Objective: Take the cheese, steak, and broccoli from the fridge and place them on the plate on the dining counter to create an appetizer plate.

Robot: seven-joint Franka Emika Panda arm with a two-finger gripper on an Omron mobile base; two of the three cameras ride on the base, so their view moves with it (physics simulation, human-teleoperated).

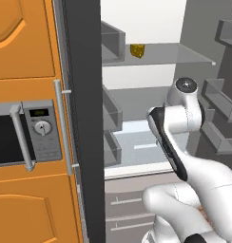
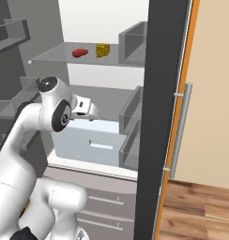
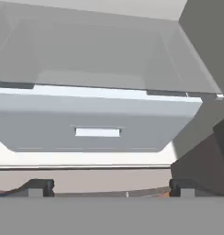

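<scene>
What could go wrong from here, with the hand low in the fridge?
1. The gripper is open and faces the pale drawer, while the cheese and steak sit on the shelf above; rising straight up might clip that shelf's front edge.
2. Cheese and steak lie close together, so wide fingers may nudge one while taking the other.
3. The door bins stand near the forearm; a swing could hit them.

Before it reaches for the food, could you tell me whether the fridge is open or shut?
Open: the fridge door is swung aside, exposing its shelf with the cheese and steak.
</scene>
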